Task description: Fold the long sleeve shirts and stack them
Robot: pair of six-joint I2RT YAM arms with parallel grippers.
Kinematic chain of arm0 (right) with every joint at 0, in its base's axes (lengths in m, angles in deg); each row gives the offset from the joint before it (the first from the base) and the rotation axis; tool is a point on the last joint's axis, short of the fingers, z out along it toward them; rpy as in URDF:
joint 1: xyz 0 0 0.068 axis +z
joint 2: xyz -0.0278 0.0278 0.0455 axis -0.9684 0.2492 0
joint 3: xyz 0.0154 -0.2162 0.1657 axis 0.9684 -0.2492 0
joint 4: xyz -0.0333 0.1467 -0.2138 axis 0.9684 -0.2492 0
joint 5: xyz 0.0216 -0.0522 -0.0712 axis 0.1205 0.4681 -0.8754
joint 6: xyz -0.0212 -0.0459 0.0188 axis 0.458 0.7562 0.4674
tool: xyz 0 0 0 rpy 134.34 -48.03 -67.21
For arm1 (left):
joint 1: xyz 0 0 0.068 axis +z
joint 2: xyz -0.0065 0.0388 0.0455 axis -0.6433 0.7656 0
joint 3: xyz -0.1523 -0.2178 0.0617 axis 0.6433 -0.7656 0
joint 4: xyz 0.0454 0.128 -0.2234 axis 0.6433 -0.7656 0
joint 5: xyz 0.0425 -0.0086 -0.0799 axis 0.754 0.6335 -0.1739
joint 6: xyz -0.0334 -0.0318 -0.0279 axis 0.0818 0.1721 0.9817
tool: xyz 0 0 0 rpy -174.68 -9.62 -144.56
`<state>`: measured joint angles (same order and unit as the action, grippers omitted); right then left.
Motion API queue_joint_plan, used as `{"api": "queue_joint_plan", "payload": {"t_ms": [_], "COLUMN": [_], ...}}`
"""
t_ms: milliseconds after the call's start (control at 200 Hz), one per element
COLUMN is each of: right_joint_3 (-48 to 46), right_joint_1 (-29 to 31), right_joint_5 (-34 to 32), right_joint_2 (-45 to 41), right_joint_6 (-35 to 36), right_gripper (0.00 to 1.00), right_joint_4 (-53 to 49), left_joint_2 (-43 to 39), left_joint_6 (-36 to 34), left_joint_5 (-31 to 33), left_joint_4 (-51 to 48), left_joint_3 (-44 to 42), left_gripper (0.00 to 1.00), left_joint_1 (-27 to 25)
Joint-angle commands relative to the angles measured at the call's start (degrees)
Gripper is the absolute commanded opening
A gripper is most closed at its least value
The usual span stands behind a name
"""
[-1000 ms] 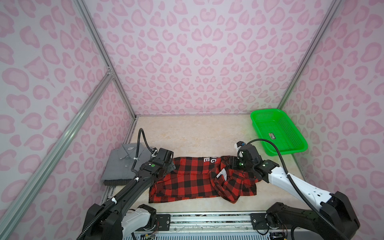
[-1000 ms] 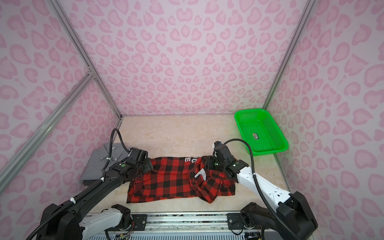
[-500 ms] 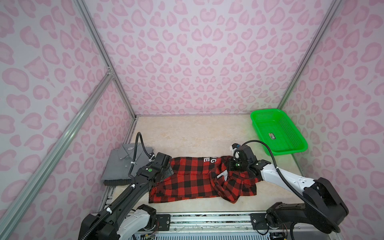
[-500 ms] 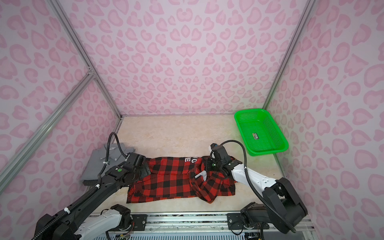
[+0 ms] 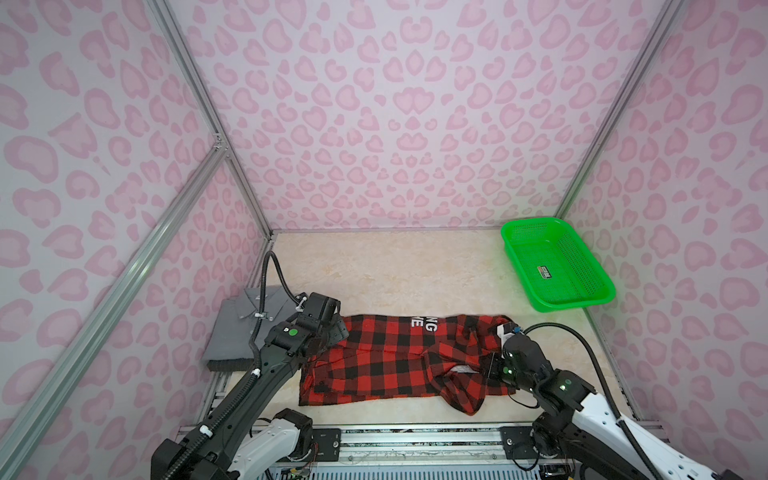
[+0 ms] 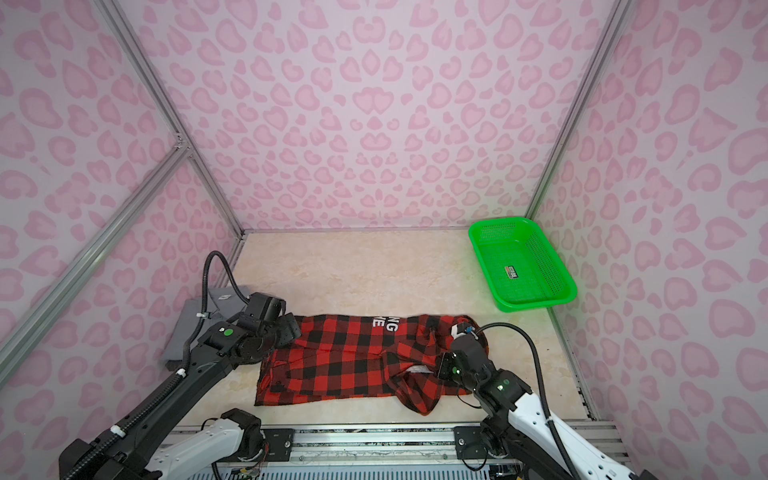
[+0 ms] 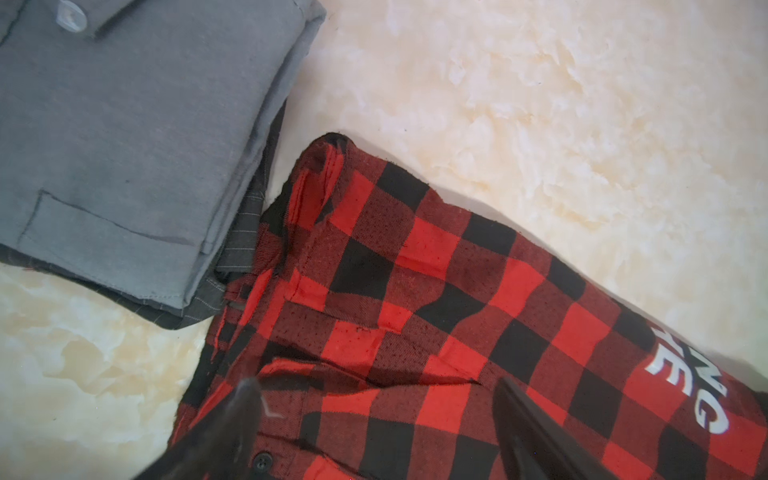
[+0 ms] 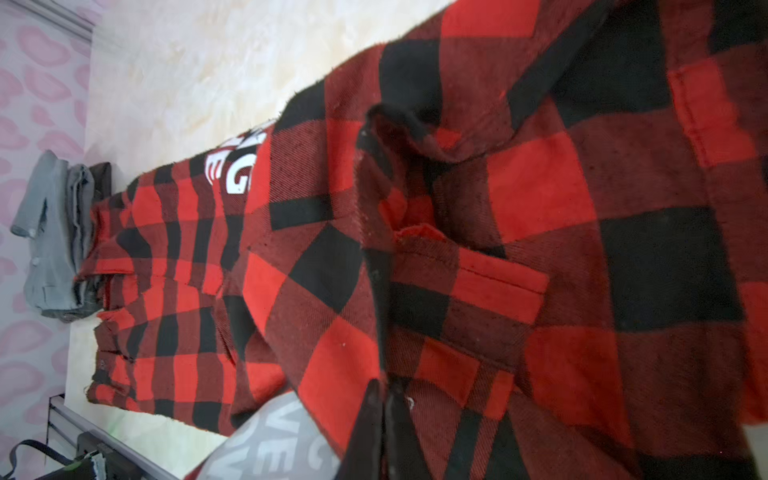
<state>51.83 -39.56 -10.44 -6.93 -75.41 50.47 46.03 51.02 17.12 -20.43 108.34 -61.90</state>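
The red-and-black checked shirt lies spread across the front of the table, its right end bunched, with white letters on it. The grey shirt sits folded at the left, touching the checked shirt's left end. My left gripper hovers open over that left end, holding nothing. My right gripper is shut on a fold edge of the checked shirt at its bunched right end.
A green perforated basket stands at the back right against the wall. A dark striped cloth lies under the grey shirt. Pink patterned walls enclose three sides; a metal rail runs along the front edge.
My right gripper has moved toward the table's front over the bunched end and closed on the cloth. The left gripper has opened a little wider and stayed over the shirt's left end.
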Motion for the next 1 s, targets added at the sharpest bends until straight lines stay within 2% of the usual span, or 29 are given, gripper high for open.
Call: {"api": "queue_joint_plan", "payload": {"t_ms": [0, 125, 170, 220, 285, 385, 530, 720, 830, 905, 1000], "right_joint_3": [1.2, 5.5, 7.4, 8.4, 9.3, 11.6, 14.5, 15.3, 15.7, 16.1, 16.3], "right_joint_1": [0.5, -0.4, -1.9, -4.0, -7.3, -9.9, -10.0, -11.4, -13.4, -13.9, -15.0], "right_joint_5": [-6.3, -10.9, -11.2, -9.1, -2.9, 4.3, 3.8, 3.7, 6.2, 7.0, 7.3], "right_joint_2": [-5.5, -6.4, -4.3, -0.8, 4.4, 15.7, 26.8, 35.7, 39.8, 42.3, 43.9], "right_joint_6": [-4.4, -1.4, 0.5, 2.4, 4.3, 6.6, 8.8, 10.0, 10.2, 10.5, 11.3], "right_gripper": [0.29, 0.48, 0.51, 0.51, 0.51, 0.48, 0.53, 0.55, 0.52, 0.45, 0.26], "right_joint_4": [-10.3, -11.6, -10.8, -7.7, -1.6, 7.5, 13.7, 16.8, 17.3, 18.3, 18.4], "left_joint_2": [2.9, 7.4, 8.6, 10.0, 11.8, 14.5, 18.3, 21.8, 23.8, 24.9, 26.0], "left_joint_6": [-0.9, -1.3, -1.5, -1.7, -2.1, -2.8, -3.8, -4.4, -4.5, -4.4, -4.3], "left_joint_5": [-2.6, -5.2, -5.6, -5.7, -4.5, -2.6, -1.1, 0.0, 0.4, 0.5, 0.6], "left_joint_4": [1.7, 4.2, 5.0, 5.6, 6.0, 6.6, 7.5, 9.1, 10.0, 10.8, 11.5], "left_joint_3": [0.9, 0.6, 0.5, 0.4, 0.4, 0.5, 1.1, 1.1, 0.9, 0.6, 0.1], "left_gripper": [0.89, 0.89, 0.89, 0.89, 0.89, 0.89, 0.89, 0.89, 0.89, 0.89, 0.89], "left_joint_1": [0.0, 0.0, -0.1, 0.0, -0.1, 0.0, 0.0, 0.0, 0.0, -0.1, 0.0]}}
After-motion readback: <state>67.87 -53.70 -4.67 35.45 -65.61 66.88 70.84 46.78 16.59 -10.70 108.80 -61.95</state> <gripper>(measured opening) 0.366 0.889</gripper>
